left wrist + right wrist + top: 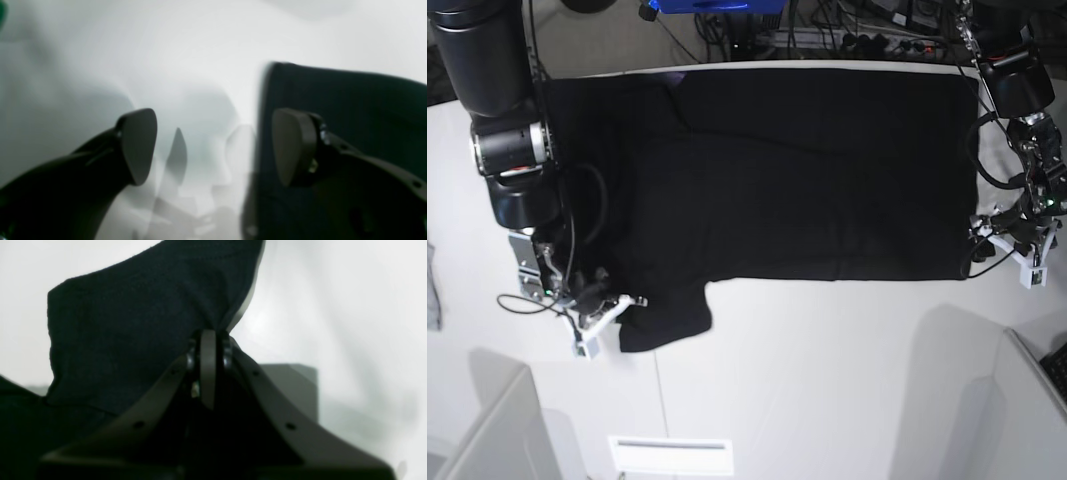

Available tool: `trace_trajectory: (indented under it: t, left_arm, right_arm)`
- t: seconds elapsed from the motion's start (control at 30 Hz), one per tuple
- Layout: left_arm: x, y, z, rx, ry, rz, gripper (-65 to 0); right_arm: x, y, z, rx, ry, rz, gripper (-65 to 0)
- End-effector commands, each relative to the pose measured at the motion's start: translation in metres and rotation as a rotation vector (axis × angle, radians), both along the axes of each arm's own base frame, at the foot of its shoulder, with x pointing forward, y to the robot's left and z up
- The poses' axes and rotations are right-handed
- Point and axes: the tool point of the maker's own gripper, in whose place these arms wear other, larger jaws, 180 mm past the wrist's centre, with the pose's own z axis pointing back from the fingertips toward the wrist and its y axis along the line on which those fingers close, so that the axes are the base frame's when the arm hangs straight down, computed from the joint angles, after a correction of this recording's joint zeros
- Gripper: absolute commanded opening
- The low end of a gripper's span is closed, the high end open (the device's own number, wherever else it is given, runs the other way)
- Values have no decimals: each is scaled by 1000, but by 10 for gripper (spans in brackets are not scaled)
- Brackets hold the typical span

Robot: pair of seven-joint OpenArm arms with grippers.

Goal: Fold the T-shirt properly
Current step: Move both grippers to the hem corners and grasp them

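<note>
The black T-shirt (pixel 797 170) lies spread flat, plain side up, across the far half of the white table (pixel 827 360). My right gripper (pixel 617 305) is at the shirt's near-left sleeve. In the right wrist view the gripper (pixel 208 336) is shut, with a fold of the black cloth (pixel 133 323) pinched between the pads and lifted a little. My left gripper (pixel 989 250) is at the shirt's near-right corner. In the left wrist view it (pixel 215 146) is open and empty, one finger (pixel 293 146) over the shirt's edge (pixel 350 100) and the other over bare table.
A small grey cloth scrap (pixel 432 290) lies at the table's left edge. White box walls stand at the near left (pixel 487 430) and near right (pixel 1037 400). Cables (pixel 827 30) run behind the table's far edge.
</note>
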Motion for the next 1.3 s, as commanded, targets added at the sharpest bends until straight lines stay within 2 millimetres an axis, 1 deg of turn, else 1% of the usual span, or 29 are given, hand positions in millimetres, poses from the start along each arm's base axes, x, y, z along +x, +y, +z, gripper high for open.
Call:
trace_trajectory:
  t: [0.0,0.07,0.13,0.17,0.23,0.33,0.4,0.57,0.6,0.7,0.77,1.07,1.13,1.2,1.27]
  left_arm:
    - [13,8,21,25,-59,-4,-127]
    - [15,3,19,15,-62,-5,-127]
    - [24,-1,24,7,-82,-7,-127]
    - [26,-3,23,-4,-84,-4,-127]
    - [27,-2,14,-30,-65,14,-127]
    - [35,0,4,-84,-42,48,-127]
    - [39,1,1,-106,-35,60,-127]
    - [50,-1,6,-126,-50,66,-128]
    - [51,-3,5,-123,-45,57,-130]
    - [54,-21,-4,-103,-6,-9,-133]
    - [54,-28,-8,-95,11,-35,-138]
    - [55,-41,-14,-112,19,-48,-145]
    - [51,-42,-21,-126,34,-41,-193]
    - [46,-43,-30,-147,57,-27,-268]
    - [45,-44,-35,-156,60,-22,-357]
  right_arm:
    - [3,-12,3,-42,19,-15,-650]
    - [3,-12,3,-42,19,-15,-650]
    - [3,-12,3,-42,18,-15,-650]
    - [3,-12,3,-42,18,-15,-650]
    - [4,-11,4,-43,17,-13,-650]
    - [4,-11,4,-43,15,-14,-650]
    - [4,-11,4,-43,15,-14,-650]
    - [4,-11,4,-43,15,-14,-650]
    - [4,-11,4,-43,15,-14,-650]
    - [4,-11,4,-43,15,-14,-650]
    - [4,-11,4,-43,15,-14,-650]
    - [4,-12,4,-44,15,-14,-650]
    - [4,-12,4,-44,17,-14,-650]
    - [3,-12,3,-44,18,-14,-650]
    - [3,-13,3,-46,18,-15,-650]
